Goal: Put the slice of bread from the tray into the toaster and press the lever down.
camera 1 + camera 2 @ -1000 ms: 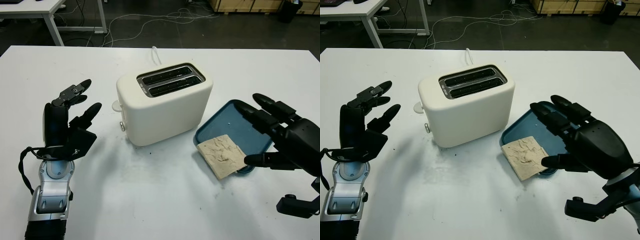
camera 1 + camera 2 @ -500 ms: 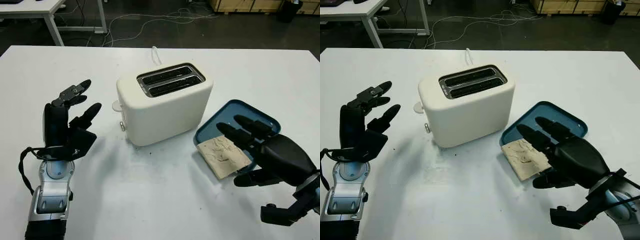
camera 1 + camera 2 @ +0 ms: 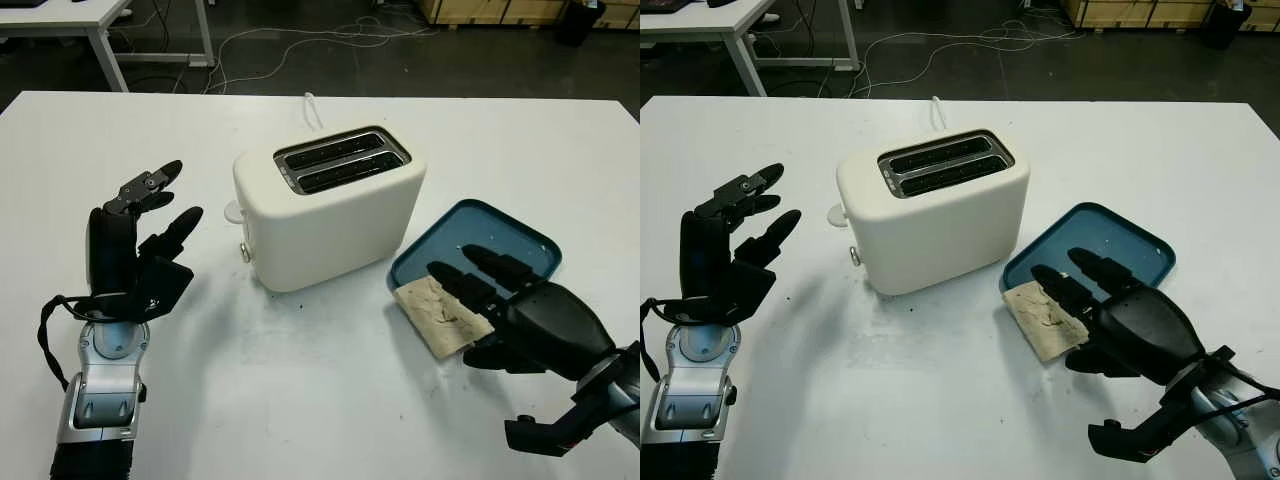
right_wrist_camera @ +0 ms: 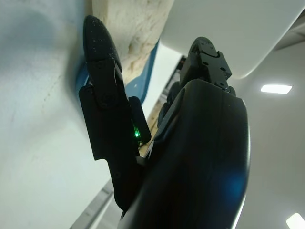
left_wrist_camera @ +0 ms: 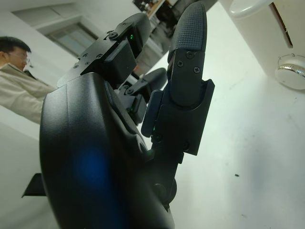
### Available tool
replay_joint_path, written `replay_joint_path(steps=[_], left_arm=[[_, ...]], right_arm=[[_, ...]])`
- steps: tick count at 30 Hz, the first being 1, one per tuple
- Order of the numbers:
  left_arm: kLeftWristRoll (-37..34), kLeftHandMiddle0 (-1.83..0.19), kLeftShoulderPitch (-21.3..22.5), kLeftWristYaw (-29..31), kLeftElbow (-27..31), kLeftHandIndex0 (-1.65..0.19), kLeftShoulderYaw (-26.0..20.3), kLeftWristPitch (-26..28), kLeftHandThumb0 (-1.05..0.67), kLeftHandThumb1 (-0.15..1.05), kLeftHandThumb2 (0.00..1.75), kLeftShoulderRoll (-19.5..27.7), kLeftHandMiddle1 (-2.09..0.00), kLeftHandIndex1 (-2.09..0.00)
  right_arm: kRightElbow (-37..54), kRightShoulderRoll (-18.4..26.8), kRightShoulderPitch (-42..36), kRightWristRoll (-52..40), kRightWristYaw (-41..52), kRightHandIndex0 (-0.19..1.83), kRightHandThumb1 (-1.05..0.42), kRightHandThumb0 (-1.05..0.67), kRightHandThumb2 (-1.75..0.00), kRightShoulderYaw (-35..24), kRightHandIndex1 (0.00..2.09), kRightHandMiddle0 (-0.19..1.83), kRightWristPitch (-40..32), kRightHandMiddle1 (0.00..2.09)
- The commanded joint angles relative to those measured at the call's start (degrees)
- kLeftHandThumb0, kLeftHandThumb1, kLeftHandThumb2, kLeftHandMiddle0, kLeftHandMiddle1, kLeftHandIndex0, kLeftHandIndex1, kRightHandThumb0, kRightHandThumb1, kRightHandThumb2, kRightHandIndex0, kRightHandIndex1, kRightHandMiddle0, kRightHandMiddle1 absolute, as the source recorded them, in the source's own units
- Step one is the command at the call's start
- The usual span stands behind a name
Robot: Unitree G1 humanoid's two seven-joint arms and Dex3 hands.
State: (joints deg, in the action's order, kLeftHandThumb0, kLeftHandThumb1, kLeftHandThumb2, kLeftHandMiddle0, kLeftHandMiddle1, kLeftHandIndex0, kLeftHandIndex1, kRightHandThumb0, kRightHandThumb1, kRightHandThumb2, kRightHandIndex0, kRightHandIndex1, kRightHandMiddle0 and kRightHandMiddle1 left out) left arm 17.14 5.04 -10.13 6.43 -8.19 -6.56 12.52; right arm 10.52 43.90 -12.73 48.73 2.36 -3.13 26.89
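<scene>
Table [image 3: 330, 400]: white work surface carrying everything in the scene.
Toaster [image 3: 330, 215]: cream body standing near the table's centre, both slots facing up and empty, so a slice can go in from above.
Tray [image 3: 510, 235]: blue, just right of the toaster, its near-left rim under the bread.
Right hand [image 3: 520, 315]: low over the tray's near edge, fingers extended across the slice and thumb below its near edge; a grasp looks set up but not closed, holding nothing.
Left hand [image 3: 135, 250]: raised left of the toaster, open and idle, probably kept clear for the lever.
Slice of bread [image 3: 435, 312]: lying across the tray's near-left rim, partly overhanging onto the table.
Lever knob [image 3: 245, 254]: on the toaster's left end, not yet pressed.
</scene>
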Motion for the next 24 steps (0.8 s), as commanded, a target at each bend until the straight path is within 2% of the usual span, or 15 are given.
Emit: replay_joint_path(steps=[1, 2, 5, 10, 12, 14, 15, 17, 20, 24], left_arm=[[0.2, -0.53, -0.4, -0.6, 0.4, -0.74, 0.0, -0.3, -0.65, 0.92, 0.21, -0.1, -0.71, 0.00], [0.3, -0.53, -0.4, -0.6, 0.4, -0.74, 0.0, -0.4, -0.65, 0.92, 0.21, 0.0, -0.71, 0.00], [0.2, -0.53, -0.4, -0.5, 0.5, -0.74, 0.0, -0.2, -0.65, 0.92, 0.21, -0.1, -0.71, 0.00], [0.2, -0.53, -0.4, -0.5, 0.4, -0.74, 0.0, -0.7, -0.65, 0.92, 0.21, -0.1, -0.71, 0.00], [0.3, -0.53, -0.4, -0.7, 0.3, -0.74, 0.0, -0.7, -0.65, 0.92, 0.21, -0.1, -0.71, 0.00], [0.3, -0.53, -0.4, -0.6, 0.5, -0.74, 0.0, -0.2, -0.66, 0.92, 0.21, -0.2, -0.70, 0.00], [0.3, -0.53, -0.4, -0.6, 0.7, -0.74, 0.1, 0.1, -0.66, 0.92, 0.21, -0.3, -0.70, 0.00], [0.1, -0.53, -0.3, -0.5, 0.6, -0.74, 0.1, -0.1, -0.65, 0.92, 0.21, -0.4, -0.70, 0.00], [0.2, -0.53, -0.4, -0.5, 0.6, -0.74, 0.2, -0.3, -0.66, 0.92, 0.21, -0.3, -0.70, 0.00], [0.7, -0.53, -0.3, -0.8, 0.5, -0.74, 0.1, -0.2, -0.67, 0.92, 0.21, -0.2, -0.70, 0.00]], right_arm=[[-2.7, -0.4, 0.6, 2.1, -5.7, 0.03, -0.92, -0.37, -0.13, 1.3, 0.01, 0.08, 2.4, 0.02], [-3.7, -0.6, 0.9, 2.7, -7.6, 0.05, -0.92, -0.29, -0.15, 1.8, 0.02, 0.10, 2.8, 0.03], [-5.0, -0.4, 1.8, 4.4, -10.2, 0.07, -0.84, -0.55, -0.03, 3.7, 0.02, 0.13, 2.9, 0.02], [-7.4, 0.5, 3.2, 5.1, -13.5, 0.08, -0.83, -0.66, -0.01, 5.7, 0.02, 0.15, 3.9, 0.01], [-6.6, 1.1, 3.1, 4.8, -13.1, 0.08, -0.83, -0.65, -0.01, 5.4, 0.01, 0.14, 3.6, 0.01], [-6.2, 1.4, 3.0, 4.7, -13.1, 0.08, -0.90, -0.43, -0.04, 5.2, 0.02, 0.15, 3.4, 0.01], [-6.3, 1.6, 3.0, 4.5, -13.0, 0.08, -0.90, -0.42, -0.04, 5.2, 0.01, 0.15, 3.4, 0.01], [-6.1, 1.8, 3.0, 4.0, -12.2, 0.07, -0.88, -0.53, -0.01, 5.4, 0.01, 0.14, 3.4, 0.00], [-5.7, 2.0, 2.8, 4.1, -11.9, 0.06, -0.88, -0.59, -0.01, 5.5, 0.00, 0.13, 3.3, 0.00], [-5.5, 1.9, 2.8, 5.2, -12.5, 0.06, -0.87, -0.54, -0.01, 5.6, 0.01, 0.12, 2.9, 0.00]])
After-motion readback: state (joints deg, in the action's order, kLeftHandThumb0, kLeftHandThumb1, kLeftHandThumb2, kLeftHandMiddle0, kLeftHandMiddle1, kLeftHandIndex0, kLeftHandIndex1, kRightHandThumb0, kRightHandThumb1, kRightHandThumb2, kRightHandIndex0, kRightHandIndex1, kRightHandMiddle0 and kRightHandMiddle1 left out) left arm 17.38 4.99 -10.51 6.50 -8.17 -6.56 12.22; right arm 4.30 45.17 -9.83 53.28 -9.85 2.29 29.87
